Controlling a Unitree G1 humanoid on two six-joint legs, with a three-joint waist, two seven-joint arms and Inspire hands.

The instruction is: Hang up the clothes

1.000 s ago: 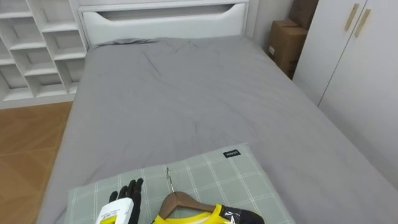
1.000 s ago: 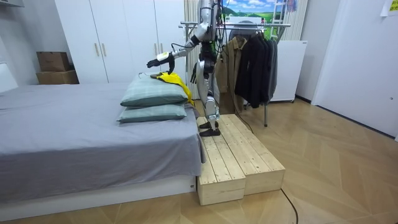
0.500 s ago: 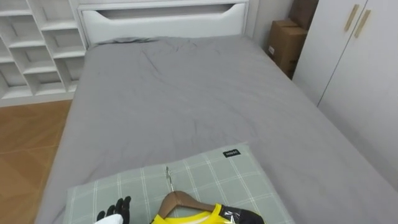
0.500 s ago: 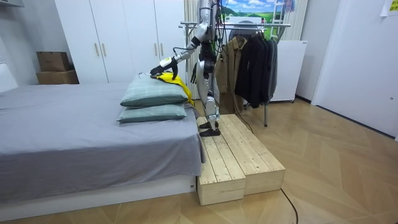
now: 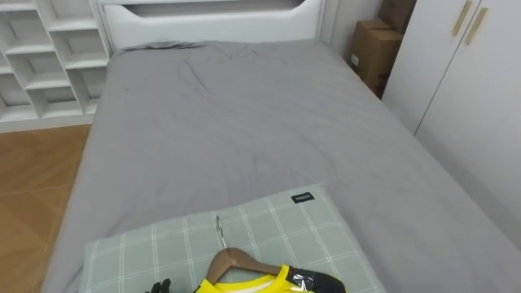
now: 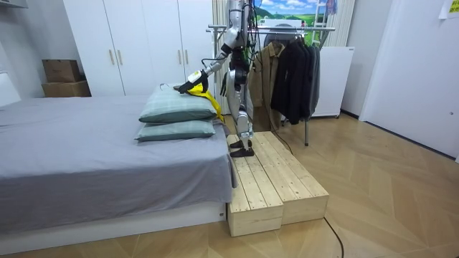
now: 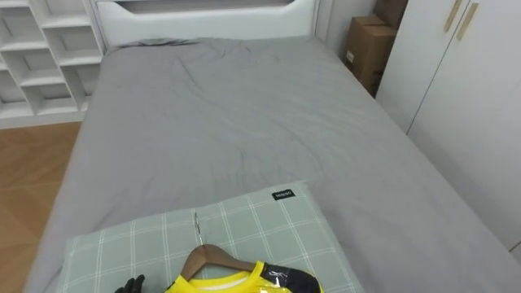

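In the left eye view we see the hanger (image 5: 236,262), carrying a yellow shirt (image 5: 244,285), flat on the pillow (image 5: 277,228). Its hook points toward the headboard (image 5: 212,20) and its bar runs crosswise. The left hand (image 5: 159,286) is just beside it, and we cannot tell its state. In the room view the right hand (image 6: 224,86) hangs by the torso, and we cannot tell its state either.

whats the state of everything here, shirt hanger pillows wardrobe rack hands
yellow shirt: on the wooden hanger, lying on the top pillow
wooden hanger: flat on the pillow, not hung
top pillow: stacked on a second pillow
wardrobe doors: shut
clothes rack: dark coats hanging on it
left hand: low beside the hanger, grip unclear
right hand: by the robot's body, grip unclear
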